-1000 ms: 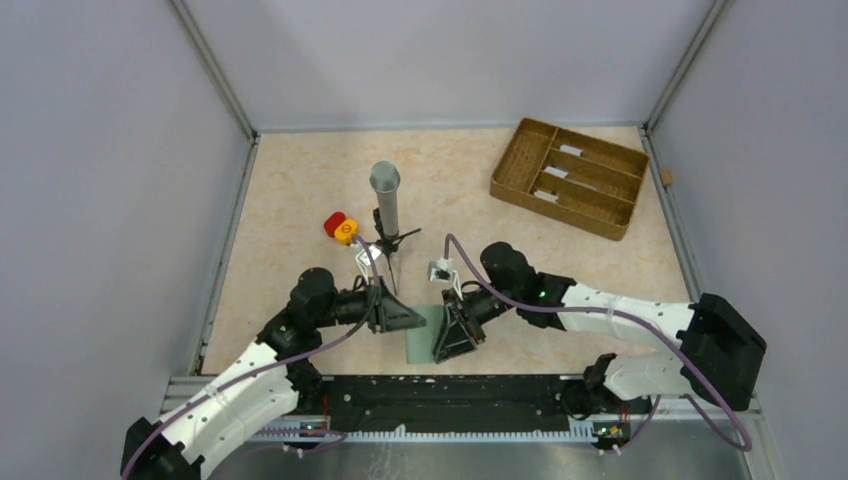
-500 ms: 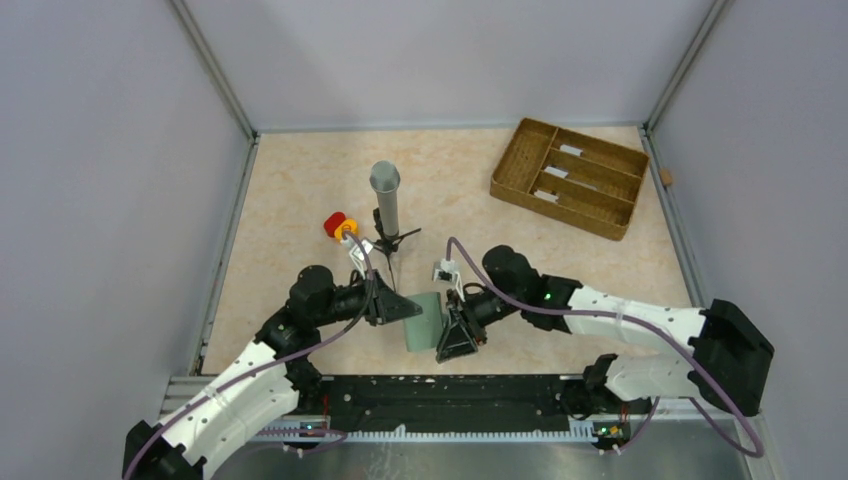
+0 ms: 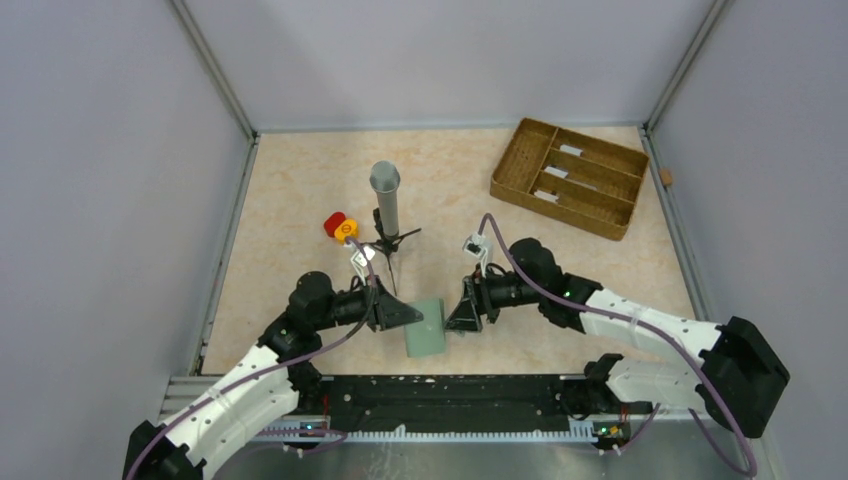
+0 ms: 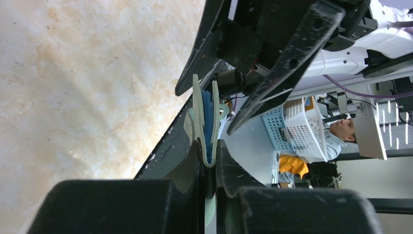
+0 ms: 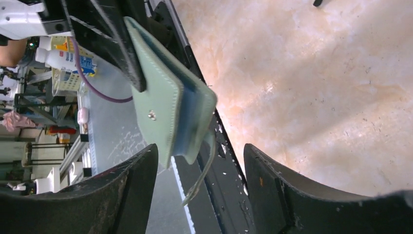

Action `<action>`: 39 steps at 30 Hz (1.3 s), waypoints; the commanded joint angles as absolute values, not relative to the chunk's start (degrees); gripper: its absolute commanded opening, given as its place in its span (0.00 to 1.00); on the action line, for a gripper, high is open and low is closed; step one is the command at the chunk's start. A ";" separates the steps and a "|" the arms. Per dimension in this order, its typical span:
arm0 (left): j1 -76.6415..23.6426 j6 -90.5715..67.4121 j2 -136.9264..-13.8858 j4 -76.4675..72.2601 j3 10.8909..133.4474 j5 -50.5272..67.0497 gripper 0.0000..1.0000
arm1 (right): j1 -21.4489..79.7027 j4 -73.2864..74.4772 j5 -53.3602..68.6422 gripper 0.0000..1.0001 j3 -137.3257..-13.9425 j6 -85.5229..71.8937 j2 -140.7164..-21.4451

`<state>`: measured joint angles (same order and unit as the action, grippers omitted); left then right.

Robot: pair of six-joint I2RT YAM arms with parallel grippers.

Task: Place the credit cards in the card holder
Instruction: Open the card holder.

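Card holder (image 3: pixel 425 342) is hanging folded near the table (image 3: pixel 300 200) front edge — the left gripper (image 3: pixel 412 318) is clamping one side, the right gripper (image 3: pixel 458 318) is hovering just beside it, jaws spread, not touching.

Right tool (image 3: pixel 458 318) seemingly off card holder (image 3: pixel 424 340)

No legible text, label, brand, number or sign in any view. Only blue print on a white bottle (image 5: pixel 68 58), far left in the right wrist view, beyond the table's near edge, too blurred to read.
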<state>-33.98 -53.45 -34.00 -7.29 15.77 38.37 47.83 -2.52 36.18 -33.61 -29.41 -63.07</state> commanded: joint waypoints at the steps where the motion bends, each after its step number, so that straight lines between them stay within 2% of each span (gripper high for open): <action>1: -33.77 -53.26 -33.41 -13.39 15.39 40.78 0.00 | 47.48 -5.84 35.40 0.61 -32.69 -30.49 -64.17; 6: -33.82 -53.43 -33.60 -14.36 15.01 41.20 0.00 | 47.24 -7.30 36.23 0.46 -31.38 -30.86 -64.81; 8: -33.77 -53.90 -33.99 -15.30 14.55 41.18 0.00 | 47.27 -8.32 37.00 0.38 -30.85 -31.15 -65.36; 10: -33.75 -53.86 -34.66 -15.82 14.10 41.15 0.00 | 47.23 -10.14 38.92 0.25 -30.20 -32.04 -66.31; 12: -33.83 -51.90 -36.17 -13.70 14.28 40.86 0.01 | 47.21 -11.95 40.25 0.03 -29.47 -33.09 -66.76; 13: -33.86 -50.20 -37.21 -10.97 14.70 39.63 0.09 | 47.23 -11.95 40.22 0.00 -29.18 -33.35 -66.57; 14: -33.87 -48.57 -38.30 -7.15 15.29 37.87 0.15 | 47.23 -11.43 39.81 0.00 -28.99 -33.44 -66.31; 16: -33.91 -46.74 -40.25 -2.39 15.56 33.81 0.40 | 47.21 -9.04 38.13 0.00 -28.52 -33.64 -65.69; 17: -33.92 -46.37 -41.00 -0.70 15.41 31.77 0.50 | 47.20 -7.70 37.14 0.00 -28.42 -33.70 -65.54; 20: -34.25 -46.37 -42.58 -1.07 14.04 29.73 0.72 | 47.23 -5.82 36.74 0.00 -27.67 -34.76 -65.73; 23: -34.62 -47.62 -43.08 -3.69 12.45 28.98 0.82 | 47.26 -6.99 36.85 0.00 -25.84 -36.82 -66.49; 26: -35.18 -48.90 -43.88 -5.78 11.44 28.76 0.87 | 47.25 -7.38 36.32 0.00 -24.93 -38.60 -67.70; 31: -37.47 -49.99 -45.23 -9.59 10.12 27.02 0.89 | 47.20 -11.04 37.37 0.00 -23.83 -41.44 -68.40; 39: -41.12 -50.93 -51.42 -11.78 11.17 22.75 0.77 | 47.16 -11.71 37.42 0.00 -22.40 -42.14 -64.33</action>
